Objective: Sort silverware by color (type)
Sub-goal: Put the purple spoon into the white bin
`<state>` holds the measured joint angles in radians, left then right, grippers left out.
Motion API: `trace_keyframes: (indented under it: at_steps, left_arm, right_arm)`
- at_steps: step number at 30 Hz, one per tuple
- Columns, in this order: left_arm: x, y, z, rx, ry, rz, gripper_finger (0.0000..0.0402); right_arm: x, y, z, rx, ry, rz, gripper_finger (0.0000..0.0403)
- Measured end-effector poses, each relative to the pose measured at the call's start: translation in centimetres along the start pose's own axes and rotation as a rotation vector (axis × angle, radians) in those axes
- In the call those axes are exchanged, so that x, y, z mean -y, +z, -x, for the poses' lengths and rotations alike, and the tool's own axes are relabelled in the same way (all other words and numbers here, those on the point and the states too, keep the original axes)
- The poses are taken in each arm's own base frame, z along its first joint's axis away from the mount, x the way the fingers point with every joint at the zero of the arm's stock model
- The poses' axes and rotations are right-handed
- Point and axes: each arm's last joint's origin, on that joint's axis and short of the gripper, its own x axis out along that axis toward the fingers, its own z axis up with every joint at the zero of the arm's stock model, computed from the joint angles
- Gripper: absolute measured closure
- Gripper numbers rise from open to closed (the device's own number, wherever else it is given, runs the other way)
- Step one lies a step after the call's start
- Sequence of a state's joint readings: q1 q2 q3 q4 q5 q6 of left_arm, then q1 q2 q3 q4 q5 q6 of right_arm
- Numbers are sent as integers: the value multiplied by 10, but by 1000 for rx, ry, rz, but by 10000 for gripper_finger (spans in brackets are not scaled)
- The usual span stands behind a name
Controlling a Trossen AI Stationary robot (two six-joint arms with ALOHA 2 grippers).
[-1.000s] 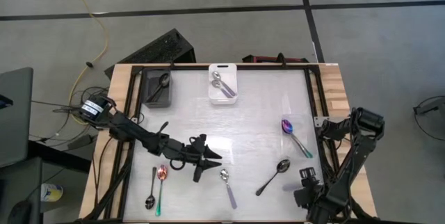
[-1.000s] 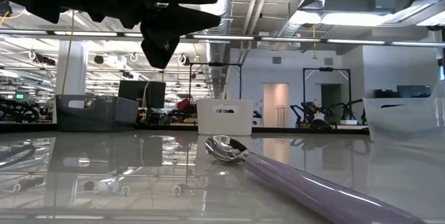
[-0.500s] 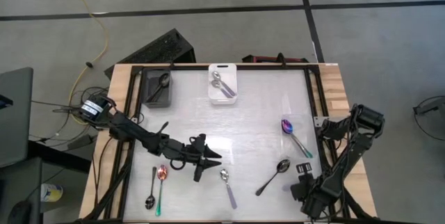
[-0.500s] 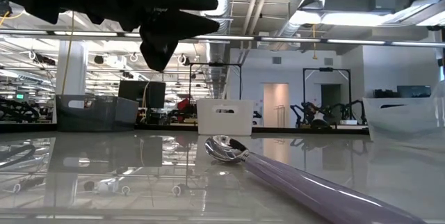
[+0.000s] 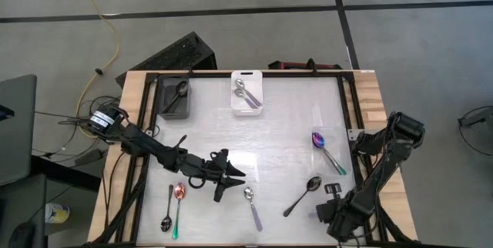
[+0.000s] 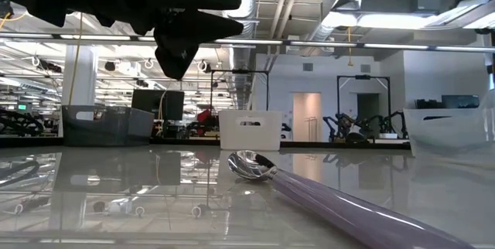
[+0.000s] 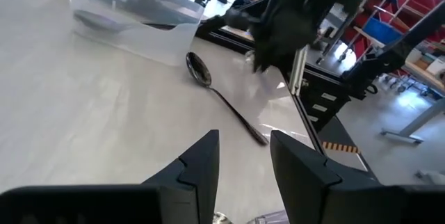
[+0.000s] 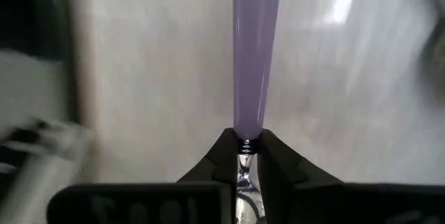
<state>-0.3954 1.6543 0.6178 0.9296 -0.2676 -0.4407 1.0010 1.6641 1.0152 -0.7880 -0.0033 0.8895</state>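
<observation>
Right wrist view: right gripper point(image 8: 249, 156) pinched on neck of lavender spoon, flat on tabletop point(image 8: 153, 78) nr front right corner. Spoon prob light, stiff, slick; neck grip may swivel, mid-handle safer. Left gripper point(image 7: 243, 165) empty, fingers apart, above mid front edge

Two bins are placed side by side at the far edge of the surface point(image 5: 285, 125), the left bin point(image 5: 174, 97) holding one spoon point(image 5: 179, 92) and the right bin point(image 5: 248, 92) holding two. Two spoons point(image 5: 172, 208) are laid together near the front left corner. A single spoon point(image 5: 252, 206) is found front centre, another point(image 5: 303, 195) to its right, and one more point(image 5: 327, 151) behind that, near the right edge.
</observation>
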Motion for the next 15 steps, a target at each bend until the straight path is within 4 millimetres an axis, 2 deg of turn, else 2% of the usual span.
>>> trace_keyframes:
  at_steps: [4,8,12,15]
  left_arm:
    - [0,-2,0,-22,7,-6,287]
    - [-1,-4,0,-35,14,-10,287]
    - [-1,-6,1,-57,20,-17,287]
    - [0,-10,2,-87,24,-27,287]
  right_arm:
    - [2,21,30,112,43,-26,348]
    - [10,48,65,294,36,37,348]
    - [34,80,87,420,-98,168,348]
    - [64,107,103,470,-198,290,348]
